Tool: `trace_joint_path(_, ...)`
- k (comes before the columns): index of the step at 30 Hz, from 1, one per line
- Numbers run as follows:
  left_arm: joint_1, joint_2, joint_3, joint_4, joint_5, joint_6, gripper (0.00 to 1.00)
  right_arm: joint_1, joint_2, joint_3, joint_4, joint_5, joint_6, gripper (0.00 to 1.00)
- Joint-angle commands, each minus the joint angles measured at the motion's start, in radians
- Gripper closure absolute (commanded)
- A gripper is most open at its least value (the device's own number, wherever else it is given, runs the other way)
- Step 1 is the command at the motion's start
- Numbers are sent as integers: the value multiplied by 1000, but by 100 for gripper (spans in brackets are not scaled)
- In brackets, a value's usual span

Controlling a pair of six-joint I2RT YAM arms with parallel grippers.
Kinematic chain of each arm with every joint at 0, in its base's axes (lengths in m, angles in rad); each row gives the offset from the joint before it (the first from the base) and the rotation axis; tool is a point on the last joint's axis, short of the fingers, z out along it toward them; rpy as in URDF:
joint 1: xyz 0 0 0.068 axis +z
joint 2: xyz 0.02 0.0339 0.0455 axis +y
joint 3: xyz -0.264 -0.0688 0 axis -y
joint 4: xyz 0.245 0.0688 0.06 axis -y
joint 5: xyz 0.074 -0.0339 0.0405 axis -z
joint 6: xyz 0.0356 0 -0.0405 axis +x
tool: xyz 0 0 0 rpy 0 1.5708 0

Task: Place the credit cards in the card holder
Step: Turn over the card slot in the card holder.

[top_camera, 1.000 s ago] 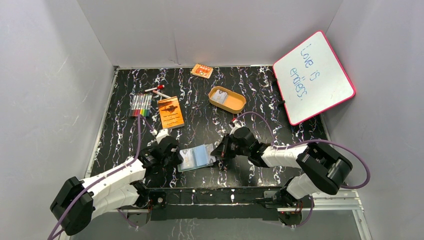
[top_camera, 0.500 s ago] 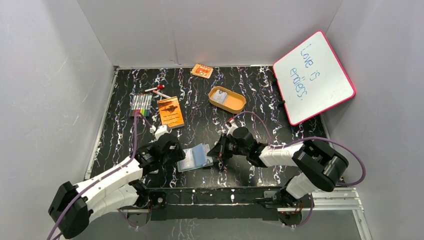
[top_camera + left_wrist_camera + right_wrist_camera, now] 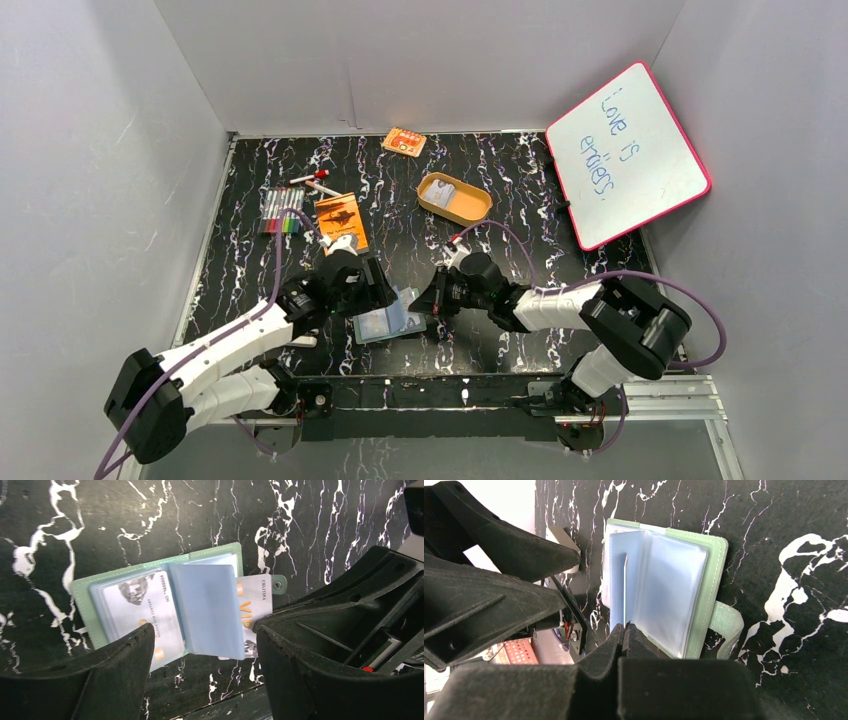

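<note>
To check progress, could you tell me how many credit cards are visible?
3. One card sits in the card holder; a VIP card pokes out by its snap tab; a third lies in the tan tray. Others may be hidden.

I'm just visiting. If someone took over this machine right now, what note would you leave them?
Left gripper: open, above the card holder.
Right gripper: shut, pinching the VIP card.
Done: one card sits in a pocket.
To do: the VIP card sticks out past the holder's edge; another pale card lies in the tan tray.
</note>
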Motion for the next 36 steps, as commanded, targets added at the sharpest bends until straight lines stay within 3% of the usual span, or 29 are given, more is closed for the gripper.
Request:
trace_joint_path(1,1,38,-2,89,95,19,29,12,20,49,55,-15,-9,100)
trace_joint_path(11,1,77,-33,131,112,30,45,14,34,54,59,-21,-11,100)
trace_joint_path(19,1,107,-32,141,110,30,37,18,38,62,72,-41,-18,100)
trace_joint_path(23,0,108,-32,138,107,37,37,24,49,74,77,-57,-25,100)
trace_joint_path(27,1,100,-41,120,91,38,50,27,55,73,77,-54,-23,100)
trace_joint_path(36,1,46,-75,60,16,26,99,27,25,58,24,1,-25,100)
